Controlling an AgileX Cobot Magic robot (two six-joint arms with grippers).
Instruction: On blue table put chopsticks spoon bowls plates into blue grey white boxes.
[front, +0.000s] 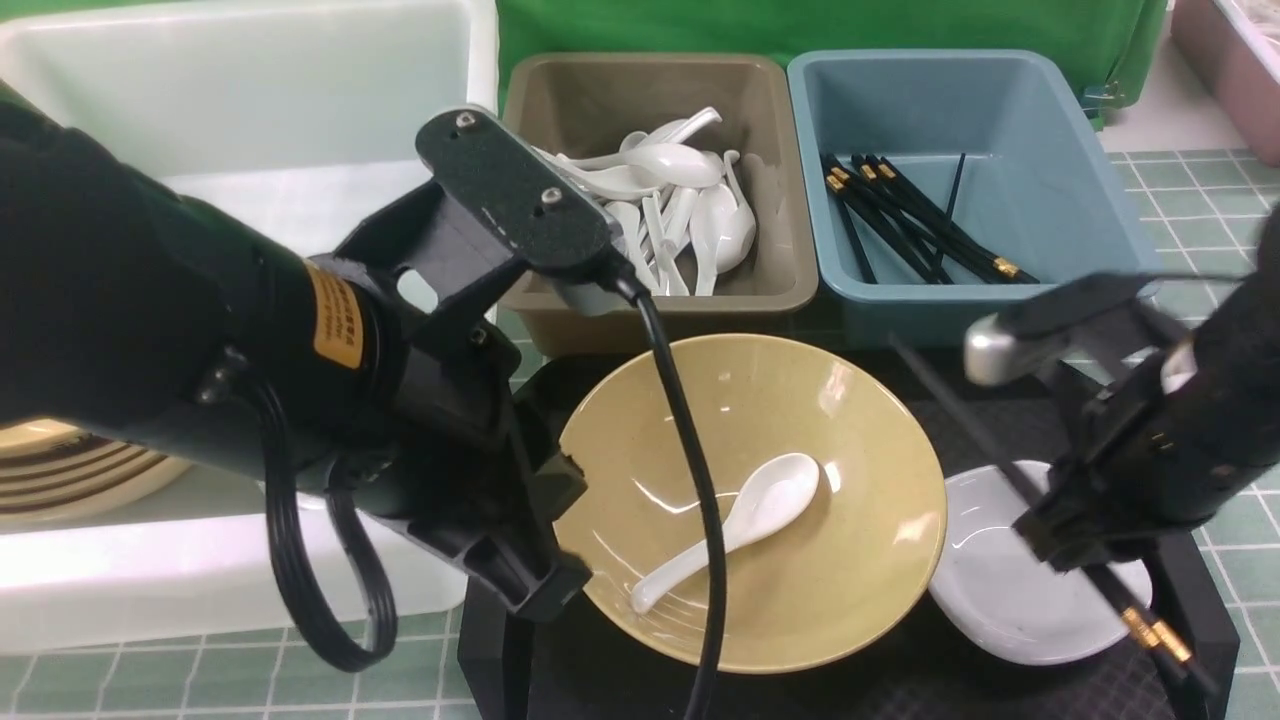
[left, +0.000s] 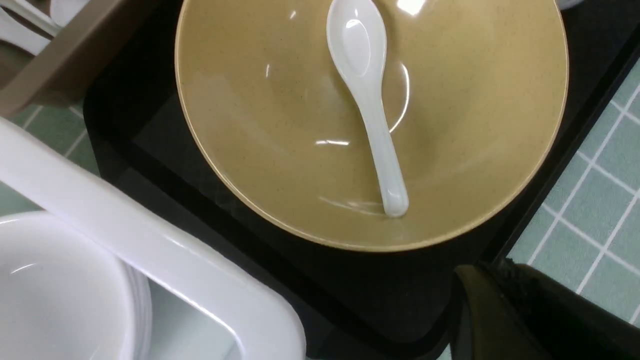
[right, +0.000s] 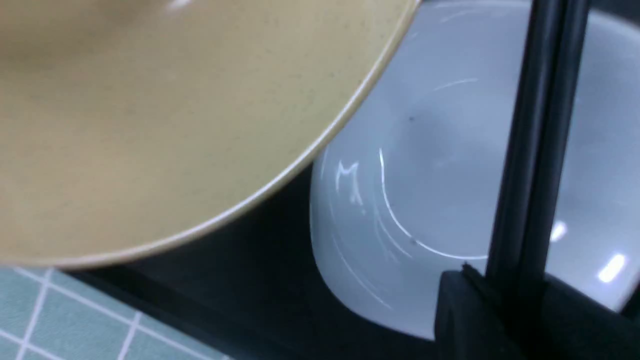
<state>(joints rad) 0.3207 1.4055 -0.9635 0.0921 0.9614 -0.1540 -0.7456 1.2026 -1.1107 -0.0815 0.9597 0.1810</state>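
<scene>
— Starting at the left: what is entered first?

— Entry one: white box (front: 240, 90), large, translucent, standing on the tabletop (front: 150, 680). Contents: a stack of tan bowls (front: 70, 470) at its left end. The left wrist view adds stacked white dishes (left: 75, 290) inside the same box. Entry two: left gripper (front: 545, 560), well above the near-left rim of the single bowl on the tray. Its jaws are closed, with nothing between them.

— Back row?

— Grey-brown box (front: 660, 290), holding a heap of white spoons (front: 680, 200). Just beside it, to the right: blue box (front: 1000, 100), holding loose chopsticks (front: 920, 225), black with gold bands.

— And in front of those two?

— Black tray (front: 600, 670), on the tabletop. On it: single bowl (front: 800, 620), tan, wide, upright. One spoon (front: 740, 525) lies inside, hollow side up, scoop toward the right, handle resting toward the near-left wall. Next: white plate (front: 1000, 600), also on the tray, right of the single bowl, whose rim overlaps the plate's left edge in view.

— Last entry?

— Right gripper (front: 1060, 535), clenched on a pair of chopsticks (front: 960, 420). The sticks slant across the white plate, gold-banded ends toward the near right. Contact between sticks and plate: cannot tell.
</scene>
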